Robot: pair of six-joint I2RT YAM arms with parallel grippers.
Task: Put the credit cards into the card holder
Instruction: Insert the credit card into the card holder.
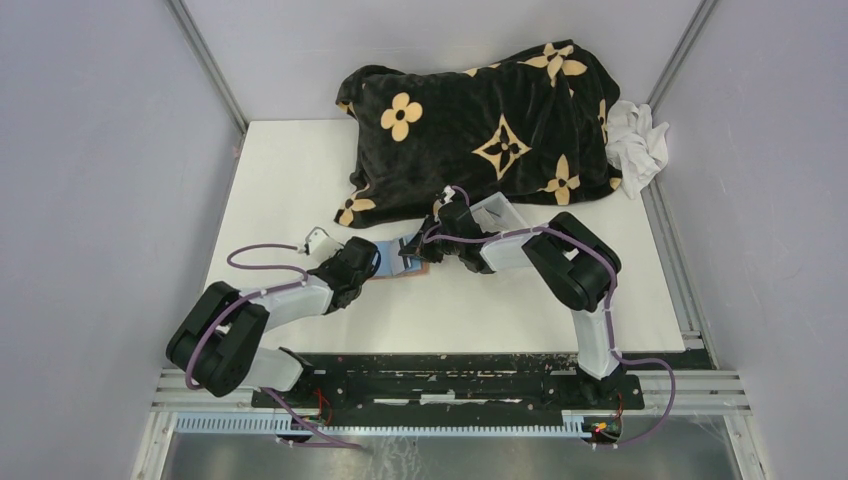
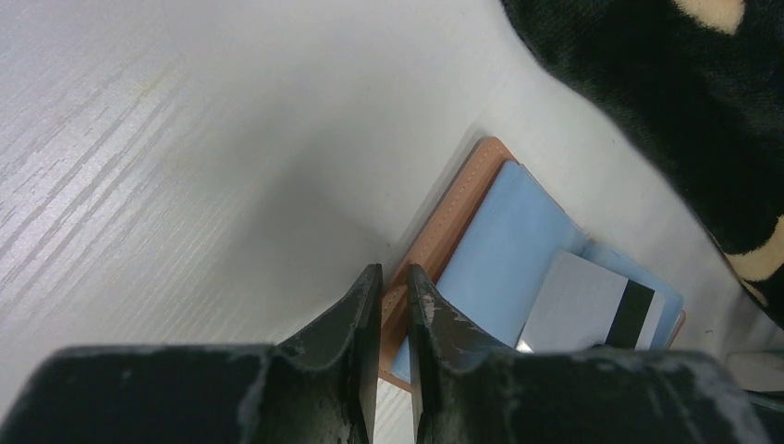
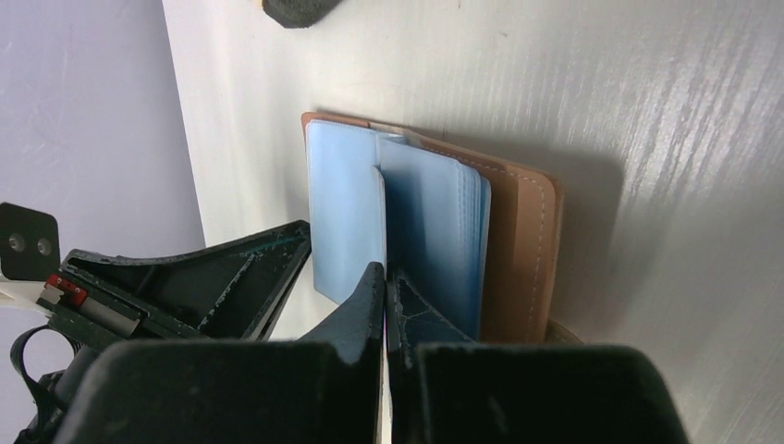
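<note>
Left pincer [image 2: 392, 277] nips the flat brown leather card holder [image 2: 444, 217]; right pincer [image 3: 384, 276] pinches a thin pale blue sheet [image 3: 344, 208]. A grey striped plastic card [image 2: 578, 301] lies inside; more probably remains.

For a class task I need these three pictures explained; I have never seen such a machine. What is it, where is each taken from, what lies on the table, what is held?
A robot: a left arm and a right arm bolted at the near edge of the table, each ending in a two-finger gripper. One picture looks down from above; the others come from wrist cameras. On the table lie a black flowered blanket, a white cloth and an open brown card holder with blue sleeves. The left gripper pinches its cover; the right gripper, shut, seems to hold one of the sleeves.
</note>
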